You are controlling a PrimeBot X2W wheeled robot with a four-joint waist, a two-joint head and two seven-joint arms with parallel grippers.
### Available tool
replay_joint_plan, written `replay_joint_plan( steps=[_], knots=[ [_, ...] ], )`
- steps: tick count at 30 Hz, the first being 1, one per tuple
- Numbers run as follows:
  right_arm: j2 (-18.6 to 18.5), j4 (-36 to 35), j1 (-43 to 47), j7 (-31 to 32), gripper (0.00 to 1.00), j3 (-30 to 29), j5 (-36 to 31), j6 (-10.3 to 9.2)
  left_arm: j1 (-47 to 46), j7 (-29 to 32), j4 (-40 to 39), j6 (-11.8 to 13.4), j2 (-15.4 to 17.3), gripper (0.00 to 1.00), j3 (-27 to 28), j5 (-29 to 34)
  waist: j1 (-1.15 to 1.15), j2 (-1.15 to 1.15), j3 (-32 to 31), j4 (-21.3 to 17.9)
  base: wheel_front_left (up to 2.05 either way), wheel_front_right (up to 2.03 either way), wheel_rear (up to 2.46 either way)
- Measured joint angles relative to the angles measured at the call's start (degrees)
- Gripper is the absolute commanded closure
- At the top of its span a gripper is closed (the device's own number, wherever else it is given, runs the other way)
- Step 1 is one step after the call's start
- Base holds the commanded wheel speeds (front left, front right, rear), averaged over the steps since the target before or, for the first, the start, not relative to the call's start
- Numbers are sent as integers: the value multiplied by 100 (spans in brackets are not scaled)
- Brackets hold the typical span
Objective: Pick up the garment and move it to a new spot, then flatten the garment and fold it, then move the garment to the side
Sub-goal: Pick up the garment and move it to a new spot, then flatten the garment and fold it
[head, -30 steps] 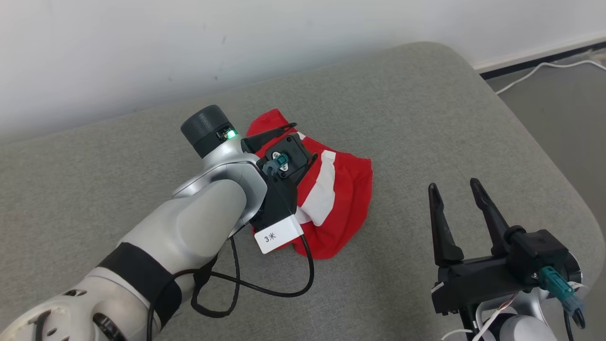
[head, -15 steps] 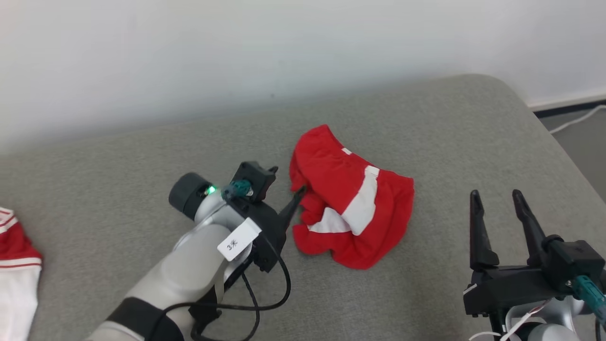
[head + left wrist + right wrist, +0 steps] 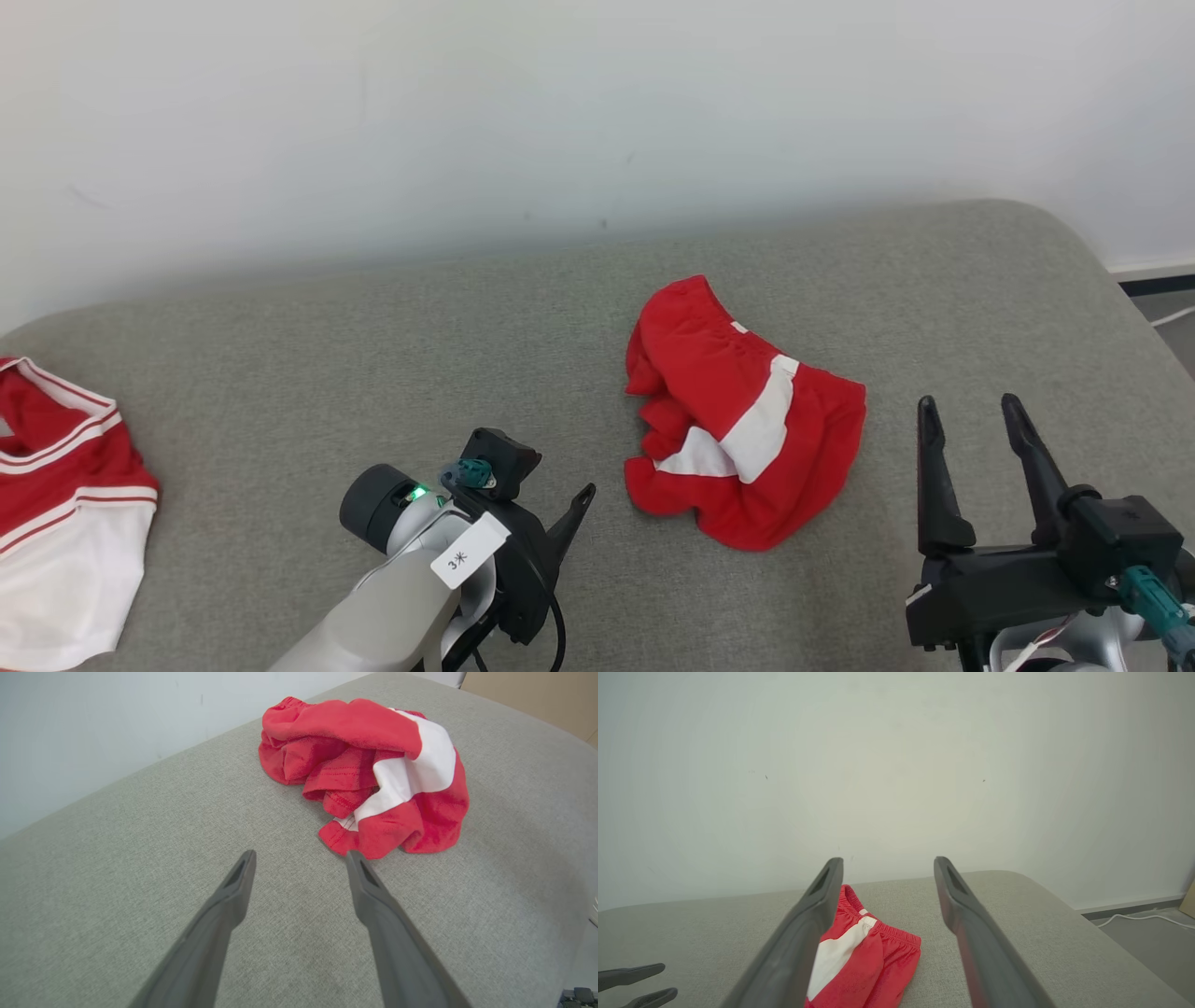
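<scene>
now: crumpled red-and-white garment (image 3: 742, 420) lies right of centre on the grey cushion (image 3: 373, 373), long axis slanting back-left to front-right. left gripper (image 3: 300, 856) spread wide, empty, tips aimed at its near hem, just short. right gripper (image 3: 968, 406) spread, empty, beside its right flank; left judged nearer

Grey upholstered surface (image 3: 373, 355) against a plain white wall (image 3: 560, 112).
Beyond its right end: dark baseboard (image 3: 1129, 907), grey floor (image 3: 1157, 952), a white cable (image 3: 1143, 916).
</scene>
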Motion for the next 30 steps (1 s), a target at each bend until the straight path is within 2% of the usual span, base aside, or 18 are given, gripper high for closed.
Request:
replay_joint_plan(
  steps=[11,24,30],
  knots=[
    [1,-332,46,154,0,107,-42,0,-27,433,-126,-2,3,0,-136,-82,1,0,379,-438,0,0,0],
    [2,-264,-270,198,0,189,-33,0,-538,800,40,31,18,0,-214,-69,2,1,1066,-999,0,0,0],
    [1,-190,-323,168,0,160,-24,0,-586,843,109,78,10,0,-234,-73,2,1,1213,-1127,0,0,0]
  ],
)
